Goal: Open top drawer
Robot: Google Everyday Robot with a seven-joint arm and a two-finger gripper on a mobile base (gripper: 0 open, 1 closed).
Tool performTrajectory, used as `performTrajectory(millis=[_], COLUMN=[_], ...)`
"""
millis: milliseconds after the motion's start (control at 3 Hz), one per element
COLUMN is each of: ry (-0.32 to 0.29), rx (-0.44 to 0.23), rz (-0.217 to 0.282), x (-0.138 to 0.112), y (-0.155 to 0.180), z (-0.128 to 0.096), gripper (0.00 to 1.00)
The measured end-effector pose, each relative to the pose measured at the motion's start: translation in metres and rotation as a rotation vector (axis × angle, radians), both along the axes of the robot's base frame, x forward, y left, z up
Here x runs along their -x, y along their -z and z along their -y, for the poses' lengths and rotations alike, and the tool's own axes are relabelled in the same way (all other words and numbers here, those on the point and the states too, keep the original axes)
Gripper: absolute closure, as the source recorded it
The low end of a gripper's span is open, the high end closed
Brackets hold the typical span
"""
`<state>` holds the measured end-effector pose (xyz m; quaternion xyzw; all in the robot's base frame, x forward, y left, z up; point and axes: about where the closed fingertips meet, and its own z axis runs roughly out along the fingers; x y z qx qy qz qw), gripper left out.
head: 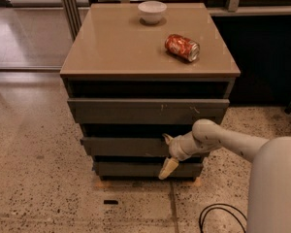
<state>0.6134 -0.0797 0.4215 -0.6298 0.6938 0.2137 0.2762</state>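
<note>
The grey drawer cabinet [111,47] stands in the middle of the view with three drawers. The top drawer [136,110] has a flat grey front, with a dark gap above it. My gripper [167,154] is below it, at the front of the middle drawer [121,146], right of centre. It is open: the upper fingertip [167,139] is at that drawer's top edge and the lower, tan fingertip [168,168] hangs down over the bottom drawer [131,169]. It holds nothing. My white arm [233,142] comes in from the lower right.
A white bowl [152,11] and a red soda can [182,47] lying on its side are on the cabinet top. A black cable [218,217] lies on the speckled floor at the lower right, with a small dark object [110,202] on the floor in front.
</note>
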Motion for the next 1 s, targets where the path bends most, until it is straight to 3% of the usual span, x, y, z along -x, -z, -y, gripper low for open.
performTrajectory(millis=[333,667,1000], ry=[-0.01,-0.011,-0.061], rx=[0.005,0.005,-0.022], rz=[-0.041,-0.041,-0.071], x=[0.014,0.014,0.029], y=[-0.004,-0.004,0.002], z=[0.005,0.005,-0.003], gripper=[0.0,0.0,0.0])
